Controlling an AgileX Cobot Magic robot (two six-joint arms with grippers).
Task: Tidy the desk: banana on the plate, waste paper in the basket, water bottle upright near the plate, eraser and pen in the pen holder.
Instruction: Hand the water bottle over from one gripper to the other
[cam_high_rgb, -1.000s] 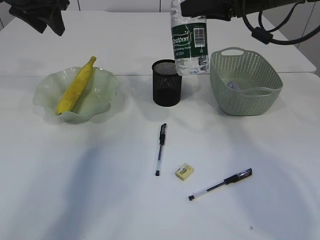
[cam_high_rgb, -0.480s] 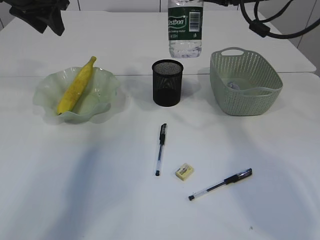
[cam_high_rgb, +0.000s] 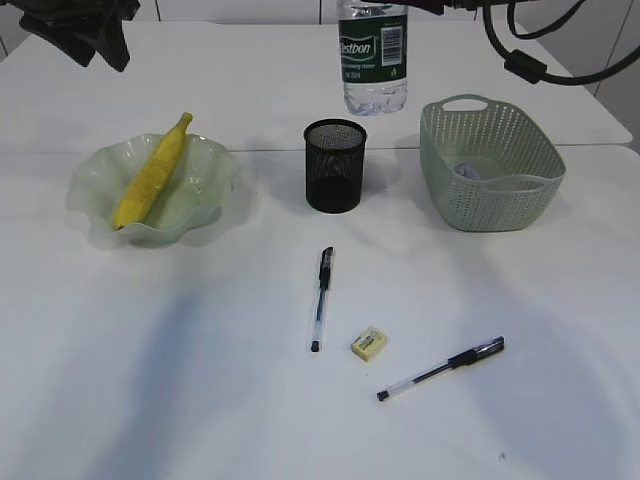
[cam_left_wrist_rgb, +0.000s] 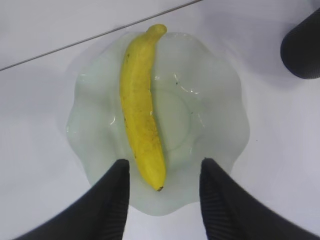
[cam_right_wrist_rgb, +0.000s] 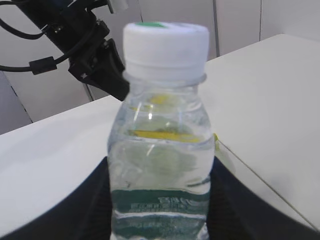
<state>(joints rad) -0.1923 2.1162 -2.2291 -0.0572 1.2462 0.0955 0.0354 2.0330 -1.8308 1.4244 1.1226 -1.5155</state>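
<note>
White tabletop (cam_high_rgb: 200, 400) carries everything. At its left, one banana (cam_high_rgb: 152, 173) lies in one plate (cam_high_rgb: 215, 195), long axis from 7 to 1 o'clock, stem at 1 o'clock. Left gripper (cam_left_wrist_rgb: 164, 172) hangs above with fingers spread, the banana's blunt end between them, untouched. One pen holder (cam_high_rgb: 335, 166) stands centre. Two pens (cam_high_rgb: 321, 297) (cam_high_rgb: 441, 368) and one eraser (cam_high_rgb: 368, 343) lie nearer. One water bottle (cam_right_wrist_rgb: 161, 150), upright, cap up, is clamped between the right gripper's fingers (cam_right_wrist_rgb: 92, 200). One basket (cam_high_rgb: 490, 165) stands right.

Banana (cam_high_rgb: 152, 172) on plate (cam_high_rgb: 210, 190) left, pen holder (cam_high_rgb: 334, 166) centre, basket (cam_high_rgb: 490, 165) right, 2 pens (cam_high_rgb: 321, 298) and eraser (cam_high_rgb: 369, 343) in front.
</note>
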